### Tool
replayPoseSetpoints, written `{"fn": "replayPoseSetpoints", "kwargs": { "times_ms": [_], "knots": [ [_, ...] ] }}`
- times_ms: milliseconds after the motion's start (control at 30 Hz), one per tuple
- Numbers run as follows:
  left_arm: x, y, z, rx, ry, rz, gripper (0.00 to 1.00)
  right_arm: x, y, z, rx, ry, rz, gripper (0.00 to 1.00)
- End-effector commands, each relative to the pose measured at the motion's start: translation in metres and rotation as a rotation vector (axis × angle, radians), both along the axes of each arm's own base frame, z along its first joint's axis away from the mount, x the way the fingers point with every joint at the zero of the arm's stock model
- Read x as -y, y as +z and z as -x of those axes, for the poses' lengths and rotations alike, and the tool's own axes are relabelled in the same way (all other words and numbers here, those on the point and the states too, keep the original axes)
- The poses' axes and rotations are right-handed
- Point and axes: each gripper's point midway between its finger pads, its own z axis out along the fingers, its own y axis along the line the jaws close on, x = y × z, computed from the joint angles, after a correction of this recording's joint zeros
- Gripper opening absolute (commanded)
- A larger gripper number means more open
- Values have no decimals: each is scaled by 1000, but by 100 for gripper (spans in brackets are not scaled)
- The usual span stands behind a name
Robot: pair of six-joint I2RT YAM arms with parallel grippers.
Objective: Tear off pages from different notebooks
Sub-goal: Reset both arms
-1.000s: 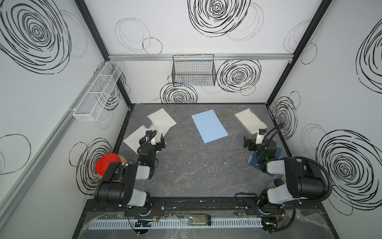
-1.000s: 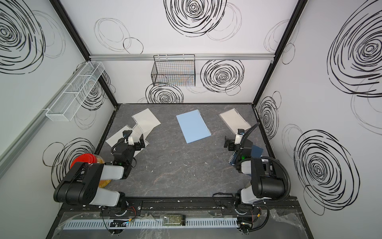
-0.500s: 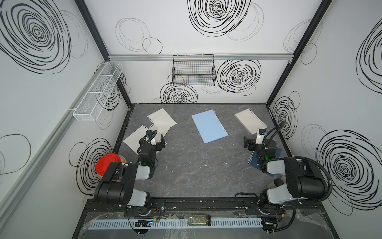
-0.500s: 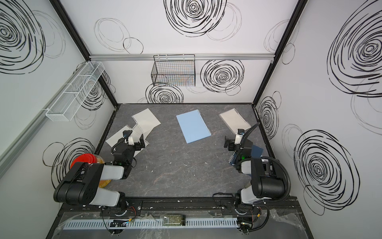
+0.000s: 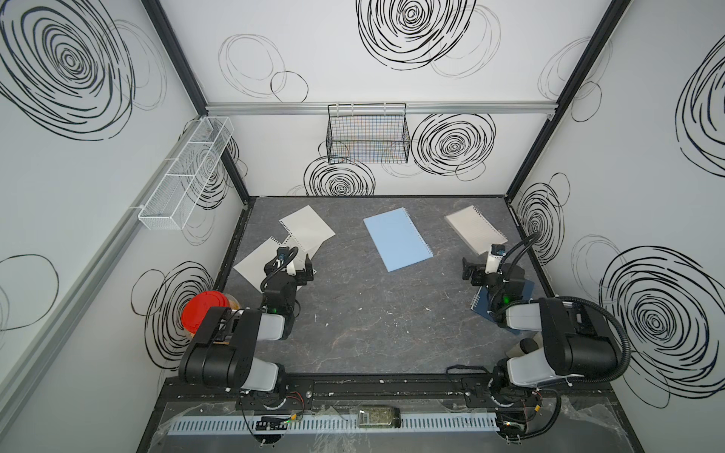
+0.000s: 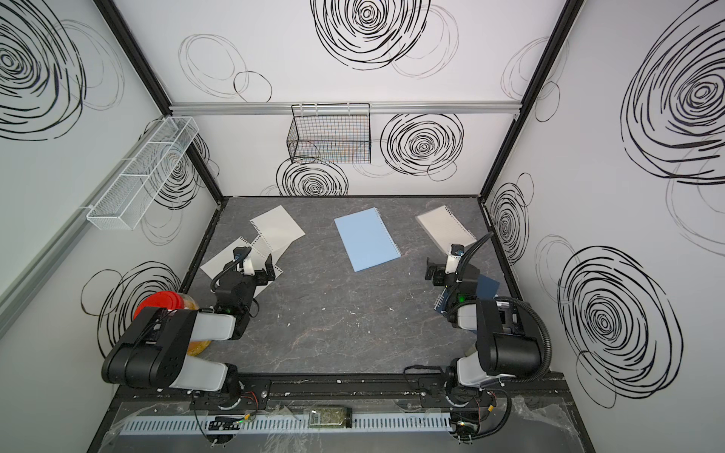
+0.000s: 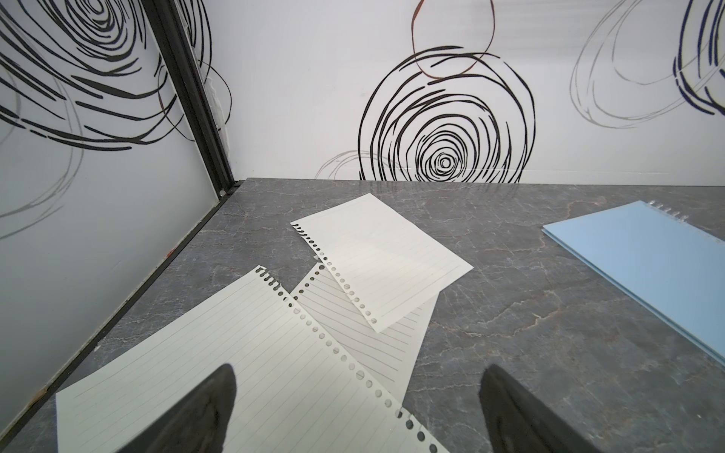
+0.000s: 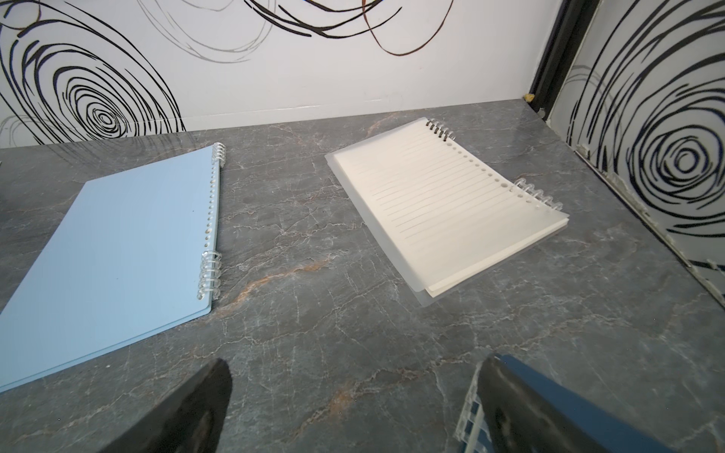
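Three loose pages lie overlapped at the back left: the far page (image 5: 308, 229) (image 7: 384, 259), a middle page (image 7: 368, 337) partly covered, and the near page (image 5: 253, 262) (image 7: 219, 361). My left gripper (image 5: 292, 266) (image 7: 359, 412) hovers open over the near page's punched edge, holding nothing. The light-blue notebook (image 5: 396, 239) (image 8: 113, 243) lies shut at back centre. The clear-covered notebook (image 5: 474, 229) (image 8: 447, 211) lies at back right. My right gripper (image 5: 486, 268) (image 8: 355, 408) is open and empty above bare table, one finger over the navy notebook (image 6: 488, 288) (image 8: 557, 400), which the right arm mostly hides.
A red-lidded jar (image 5: 204, 313) stands by the left arm's base. A black wire basket (image 5: 368, 133) hangs on the back wall and a white mesh shelf (image 5: 188, 172) on the left wall. Walls close in the grey marble table (image 5: 372, 313) on three sides.
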Motion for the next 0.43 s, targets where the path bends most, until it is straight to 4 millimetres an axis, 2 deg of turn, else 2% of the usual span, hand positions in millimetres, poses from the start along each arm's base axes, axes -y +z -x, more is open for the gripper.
{"fn": "replayPoseSetpoints", "kwargs": {
  "times_ms": [0, 400],
  "knots": [
    [1, 16, -2, 64, 0, -11, 99, -1, 13, -5, 36, 8, 10, 100],
    [1, 15, -2, 62, -1, -12, 99, -1, 13, -5, 34, 7, 10, 100]
  ]
}}
